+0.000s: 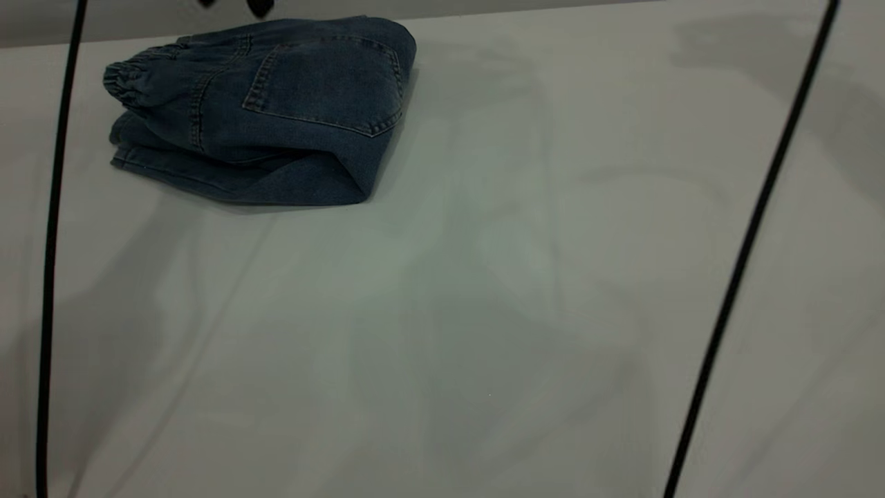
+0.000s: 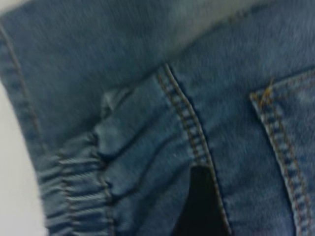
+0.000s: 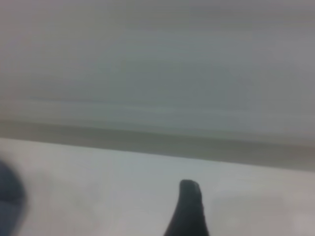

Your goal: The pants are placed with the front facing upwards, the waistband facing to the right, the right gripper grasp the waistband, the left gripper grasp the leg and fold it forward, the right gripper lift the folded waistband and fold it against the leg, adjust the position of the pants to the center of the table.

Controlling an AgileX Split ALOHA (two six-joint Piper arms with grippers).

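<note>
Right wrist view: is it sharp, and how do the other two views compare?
Right wrist view: blurred, table soft, one dark finger tip visible. Left wrist view: close, slightly soft, yet the waistband pleats read. Exterior view: dim; pants clear, broad shadows across the table.

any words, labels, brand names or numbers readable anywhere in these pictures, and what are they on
None: no view shows any readable text.
The folded blue denim pants: only tan stitching, a back pocket and the gathered elastic waistband; no tag or brand patch shows.
The plain white table: unmarked.
The black finger in the left wrist view: no print.
</note>
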